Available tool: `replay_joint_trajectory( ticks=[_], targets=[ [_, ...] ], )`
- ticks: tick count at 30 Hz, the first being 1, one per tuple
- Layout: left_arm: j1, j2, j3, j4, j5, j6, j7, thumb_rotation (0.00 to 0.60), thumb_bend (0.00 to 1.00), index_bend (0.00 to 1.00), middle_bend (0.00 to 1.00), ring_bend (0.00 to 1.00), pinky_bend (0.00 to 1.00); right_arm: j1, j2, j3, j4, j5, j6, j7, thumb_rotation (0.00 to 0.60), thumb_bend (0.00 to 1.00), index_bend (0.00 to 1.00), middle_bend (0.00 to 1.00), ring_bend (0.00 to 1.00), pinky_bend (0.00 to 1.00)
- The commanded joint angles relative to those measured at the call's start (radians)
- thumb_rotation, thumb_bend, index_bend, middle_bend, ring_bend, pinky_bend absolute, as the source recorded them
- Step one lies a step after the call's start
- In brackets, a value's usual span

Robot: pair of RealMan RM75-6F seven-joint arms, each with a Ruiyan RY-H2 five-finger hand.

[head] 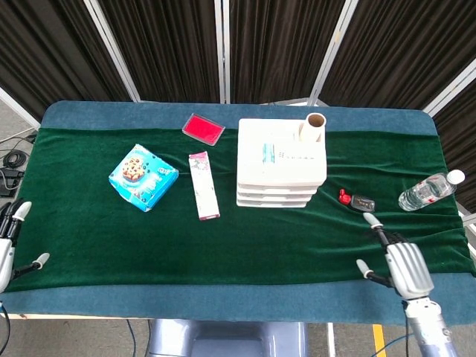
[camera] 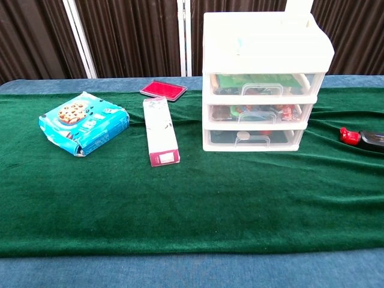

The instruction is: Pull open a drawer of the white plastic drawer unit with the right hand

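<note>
White plastic drawer unit (camera: 255, 84) standing upright on the green velvet cloth (camera: 192, 204), right of centre and toward the far side of the table, its three stacked drawers all closed and facing the robot. Each translucent drawer front carries a small moulded handle at its middle: top handle (camera: 262, 89), middle handle (camera: 258, 116), bottom handle (camera: 251, 140). A cardboard tube (head: 313, 126) stands on the lid at its far right corner. The right hand (head: 402, 266) hovers over the near right edge of the table, well apart from the unit, fingers spread and grasping nothing; the left hand (head: 7, 245) sits at the near left edge, likewise released and empty. Neither hand appears in the chest view. The unit is judged light and rigid but thin-walled, with smooth, slippery faces; small items show through the drawer fronts, yet these probably add little weight. A pull is therefore likely to drag the whole unit forward over the cloth or tip it, and may topple the tube, unless the drawer slides freely. The sound place to take hold is a handle, fingertips hooked under its lip, with a slow, level pull toward the robot.
</note>
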Motion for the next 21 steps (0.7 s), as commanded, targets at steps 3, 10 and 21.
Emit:
replay_joint_trajectory(
  ticks=[3, 10, 21],
  targets=[
    [0.002, 0.005, -0.006, -0.001, -0.009, 0.001, -0.014, 0.6, 0.0, 0.0, 0.0, 0.0, 0.0, 0.063, -0.027, 0.008, -0.084, 0.044, -0.109, 0.055, 0.6, 0.27, 0.16, 0.78, 0.81, 0.66],
    [0.003, 0.011, -0.01, 0.001, -0.013, 0.003, -0.033, 0.6, 0.0, 0.0, 0.0, 0.0, 0.0, 0.14, -0.077, 0.036, -0.155, 0.157, -0.257, 0.202, 0.6, 0.35, 0.17, 0.92, 0.94, 0.79],
    [0.006, 0.017, -0.021, 0.007, -0.021, 0.014, -0.05, 0.6, 0.0, 0.0, 0.0, 0.0, 0.0, 0.242, -0.161, 0.1, -0.149, 0.328, -0.431, 0.339, 0.6, 0.46, 0.11, 0.96, 0.98, 0.83]
  ],
)
